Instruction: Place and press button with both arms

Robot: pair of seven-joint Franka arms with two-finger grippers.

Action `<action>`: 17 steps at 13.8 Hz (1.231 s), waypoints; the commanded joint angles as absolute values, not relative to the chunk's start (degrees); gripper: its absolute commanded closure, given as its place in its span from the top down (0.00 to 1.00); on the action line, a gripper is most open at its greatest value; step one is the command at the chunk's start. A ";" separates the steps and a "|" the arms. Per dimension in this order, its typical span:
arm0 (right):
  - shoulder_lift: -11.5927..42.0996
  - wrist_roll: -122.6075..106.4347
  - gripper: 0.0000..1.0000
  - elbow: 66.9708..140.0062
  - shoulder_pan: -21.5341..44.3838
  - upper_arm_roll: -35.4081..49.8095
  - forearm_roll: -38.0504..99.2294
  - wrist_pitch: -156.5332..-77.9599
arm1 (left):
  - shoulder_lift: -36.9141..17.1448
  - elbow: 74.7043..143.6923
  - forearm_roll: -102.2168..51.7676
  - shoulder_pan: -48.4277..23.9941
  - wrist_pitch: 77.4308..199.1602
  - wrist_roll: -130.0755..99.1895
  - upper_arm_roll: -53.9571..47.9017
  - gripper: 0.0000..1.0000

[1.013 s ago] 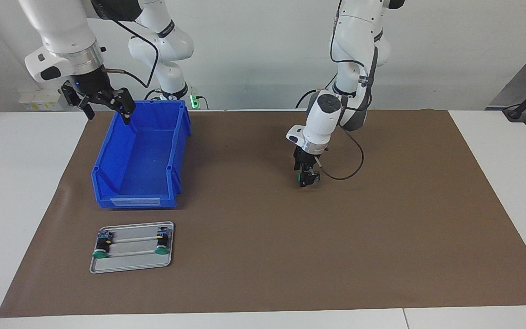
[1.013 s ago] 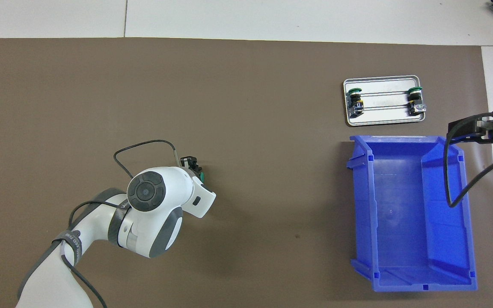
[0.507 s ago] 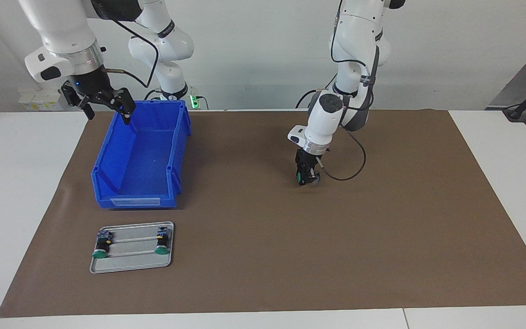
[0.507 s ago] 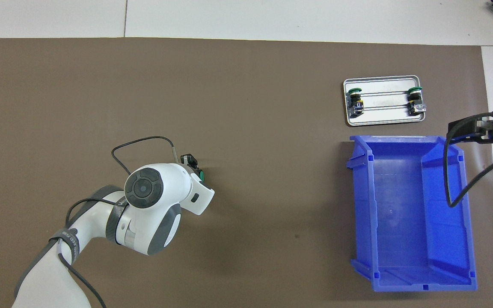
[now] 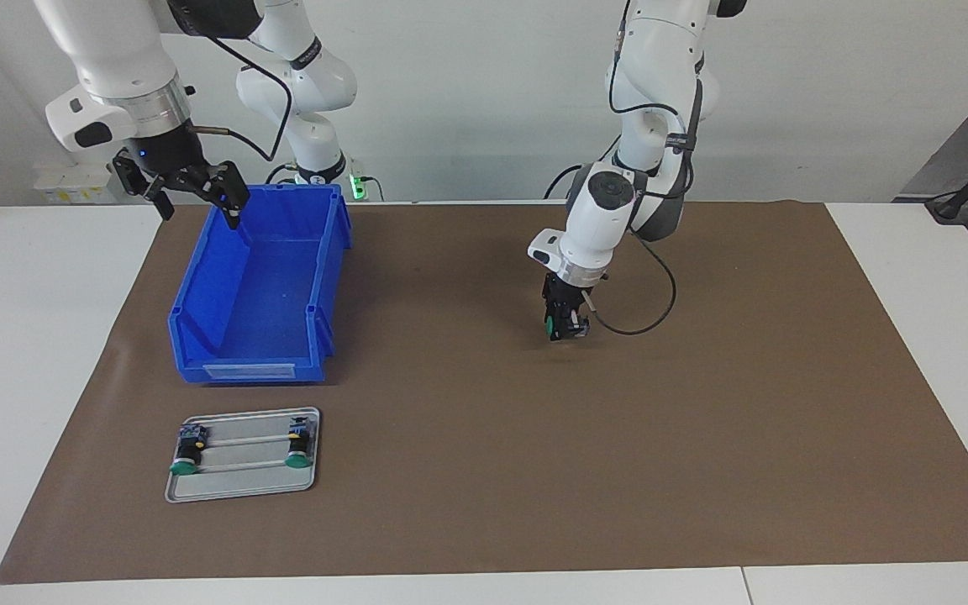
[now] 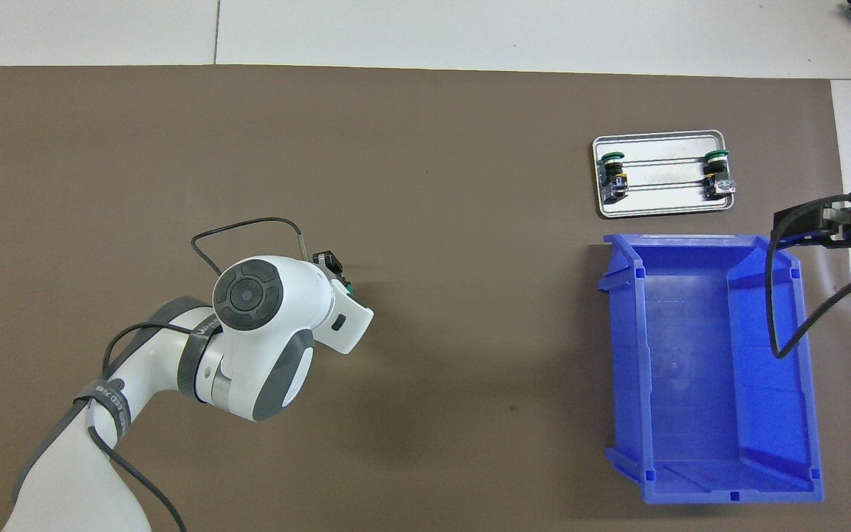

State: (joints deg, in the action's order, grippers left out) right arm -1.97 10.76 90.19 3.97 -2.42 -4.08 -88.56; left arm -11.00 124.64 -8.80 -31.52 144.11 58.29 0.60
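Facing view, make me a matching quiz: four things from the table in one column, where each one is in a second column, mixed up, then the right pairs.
Things:
1. button
2. blue bin
3. metal tray
4. right gripper

Places:
A. on the brown mat, farther from the robots than the blue bin
B. open, up over the blue bin's rim nearest the robots
C. in the left gripper, over the middle of the mat
D. on the mat at the right arm's end, nearer the robots than the tray

Pairs: 1-C, 2-D, 3-A, 4-B
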 commanded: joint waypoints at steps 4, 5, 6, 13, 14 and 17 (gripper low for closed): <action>-3.43 9.14 1.00 91.76 3.52 -2.11 -4.13 -89.12 | -11.43 121.73 -9.05 -28.21 142.30 58.89 0.26 0.03; -3.43 9.14 1.00 91.76 3.52 -2.11 -4.04 -89.12 | -11.34 121.03 -9.05 -28.13 141.08 59.06 0.26 0.02; -3.43 9.14 1.00 91.84 3.52 -2.11 -4.04 -89.12 | -11.34 119.98 -9.05 -27.78 139.41 59.06 0.35 0.02; -3.43 9.14 1.00 91.76 3.52 -2.11 -4.13 -89.12 | -11.16 117.51 -9.14 -25.32 136.85 59.68 -0.09 0.00; -3.43 9.14 1.00 91.76 3.52 -2.11 -4.04 -89.12 | -11.16 117.51 -10.45 -24.70 136.67 60.37 -0.09 0.00; -3.43 9.14 1.00 91.76 3.52 -2.11 -4.04 -89.12 | -11.08 116.29 -21.85 -22.25 133.97 67.47 0.09 0.00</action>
State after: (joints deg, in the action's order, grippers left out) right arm -1.97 10.76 90.19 3.97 -2.42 -4.08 -88.56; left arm -11.09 118.07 -16.50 -24.33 137.27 62.80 0.52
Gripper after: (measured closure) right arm 0.000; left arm 0.595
